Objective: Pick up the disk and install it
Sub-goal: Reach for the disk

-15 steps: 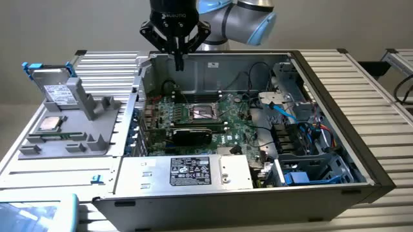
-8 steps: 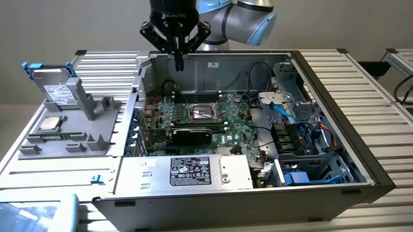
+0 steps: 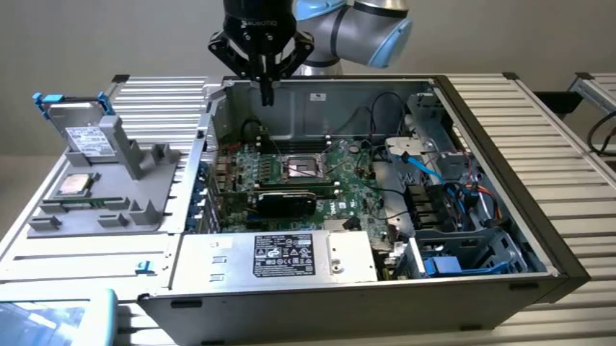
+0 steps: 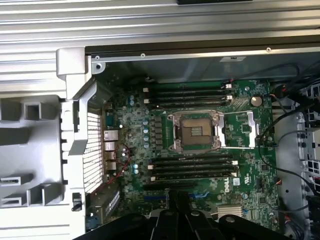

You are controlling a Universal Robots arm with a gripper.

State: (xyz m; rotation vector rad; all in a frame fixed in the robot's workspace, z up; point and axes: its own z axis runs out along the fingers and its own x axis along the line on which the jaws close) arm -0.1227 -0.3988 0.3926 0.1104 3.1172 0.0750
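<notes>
At the exterior view's left, the disk (image 3: 85, 133) stands nearly upright in a grey plastic holder (image 3: 115, 194), leaning a little backwards. It is a flat silver-grey rectangle with a white printed label on its face, and a blue frame (image 3: 43, 101) shows at its two upper corners. Just below it, in the same holder, lies a small square silver chip (image 3: 75, 185).

Toward the exterior view's right of the holder is the open computer case (image 3: 337, 306). It has a green board (image 3: 318, 173) on its floor and a silver box (image 3: 288, 256) with a black label at the near edge.

Above the far part of the case hangs the black claw (image 3: 265, 90) of the arm (image 3: 376, 29), pointing down. Its two fingers are pressed together, with nothing between them, and it touches nothing. In the wrist view the board with its bare socket (image 4: 196, 131) lies under the claw.

The disk is well apart from the claw, toward the exterior view's left. The side wall of the case is between them.
</notes>
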